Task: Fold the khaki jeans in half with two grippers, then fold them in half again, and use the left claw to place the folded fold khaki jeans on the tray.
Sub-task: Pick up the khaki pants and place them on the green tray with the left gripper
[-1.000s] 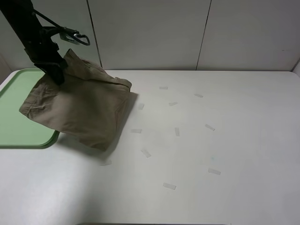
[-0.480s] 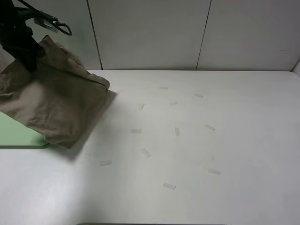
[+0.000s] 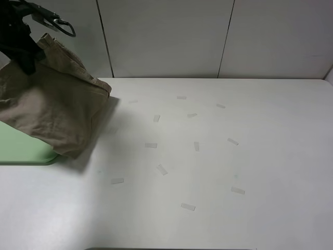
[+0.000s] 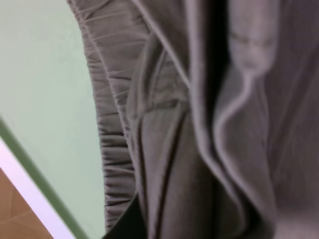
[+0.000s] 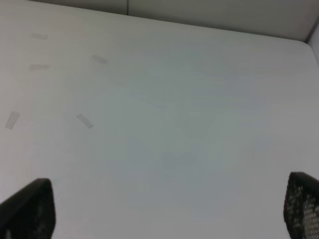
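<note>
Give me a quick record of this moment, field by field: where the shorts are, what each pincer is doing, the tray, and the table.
shorts: folded khaki jeans hanging in the air, partly over the tray
left pincer: shut on the upper edge of the khaki jeans
right pincer: open, empty, above bare table
tray: mint-green tray, mostly hidden by the cloth
table: white table with small tape strips

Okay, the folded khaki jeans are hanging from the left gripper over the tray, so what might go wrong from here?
1. The khaki jeans hang from one pinched spot under the left gripper, so the folds may fall open on the way down.
2. Their lower corner hangs past the green tray edge, over the white table, so part may land off the tray.
3. The left wrist view is filled with cloth, hiding the grip; a slip would be hard to spot.
</note>
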Controlling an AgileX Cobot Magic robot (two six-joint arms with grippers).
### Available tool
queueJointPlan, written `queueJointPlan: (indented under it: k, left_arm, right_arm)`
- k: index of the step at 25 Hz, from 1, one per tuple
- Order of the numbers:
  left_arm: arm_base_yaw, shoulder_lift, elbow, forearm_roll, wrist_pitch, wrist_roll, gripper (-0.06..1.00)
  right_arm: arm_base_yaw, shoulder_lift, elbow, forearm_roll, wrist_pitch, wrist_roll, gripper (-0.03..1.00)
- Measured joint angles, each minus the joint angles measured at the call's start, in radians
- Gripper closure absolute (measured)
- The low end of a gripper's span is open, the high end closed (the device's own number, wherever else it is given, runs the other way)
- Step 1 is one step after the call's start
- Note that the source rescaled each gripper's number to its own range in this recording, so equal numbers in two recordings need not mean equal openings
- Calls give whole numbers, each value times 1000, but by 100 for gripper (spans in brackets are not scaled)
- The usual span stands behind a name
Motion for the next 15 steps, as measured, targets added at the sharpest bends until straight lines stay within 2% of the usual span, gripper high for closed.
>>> queueJointPlan:
  k: [7,15]
  left_arm:
    - [95,0,13,-2,-55,-2,82]
    - [174,0,180,-2,-221,63,82]
  right_arm:
    - [0,0,0,0,0,0,-3]
    - [0,0,0,0,0,0,-3]
